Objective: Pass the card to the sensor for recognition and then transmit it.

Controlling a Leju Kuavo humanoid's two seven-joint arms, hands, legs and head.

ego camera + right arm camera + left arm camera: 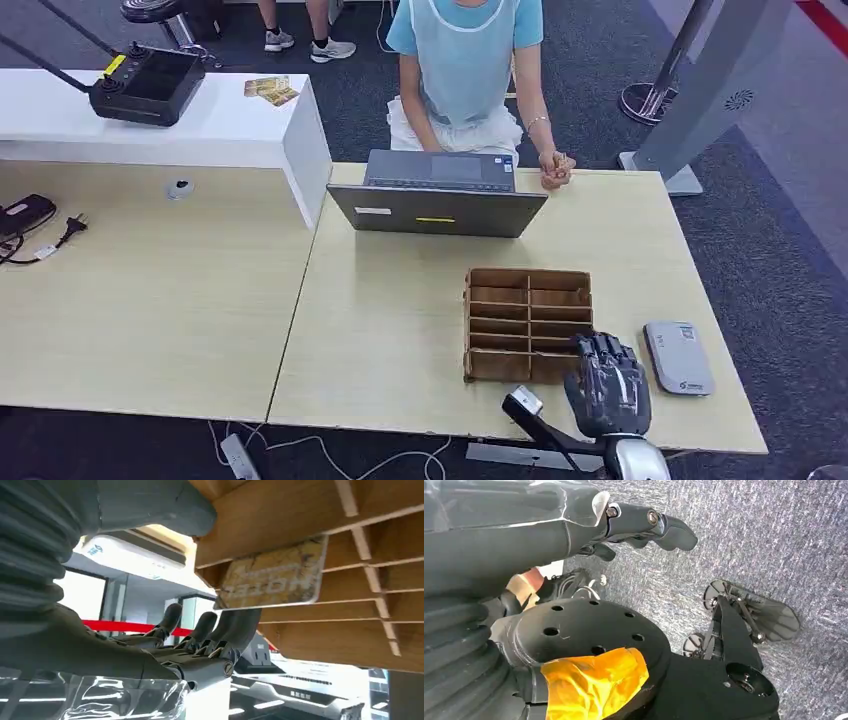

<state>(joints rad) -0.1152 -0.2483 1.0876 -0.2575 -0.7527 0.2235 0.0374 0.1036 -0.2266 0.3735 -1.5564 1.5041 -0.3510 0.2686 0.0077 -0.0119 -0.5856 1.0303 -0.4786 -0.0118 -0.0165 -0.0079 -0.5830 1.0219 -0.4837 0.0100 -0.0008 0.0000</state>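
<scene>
Looking down from the head: right hand [608, 385] resting at the near right corner of a wooden slotted rack [528, 324], grey sensor [678, 357] just beside. Right wrist: worn yellow card [272, 575] standing in a rack slot, upside-down lettering reading HOTEL; fingertips [235, 620] extended, touching its edge. Left wrist: left hand [644, 527] hanging, fingers open, holding nothing.

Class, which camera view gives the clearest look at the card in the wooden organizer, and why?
The right wrist view: the card appears close up, standing in a slot of the wooden organizer, by the right hand's fingers. In the head view, the right hand covers that corner. The left wrist view faces the floor.
</scene>
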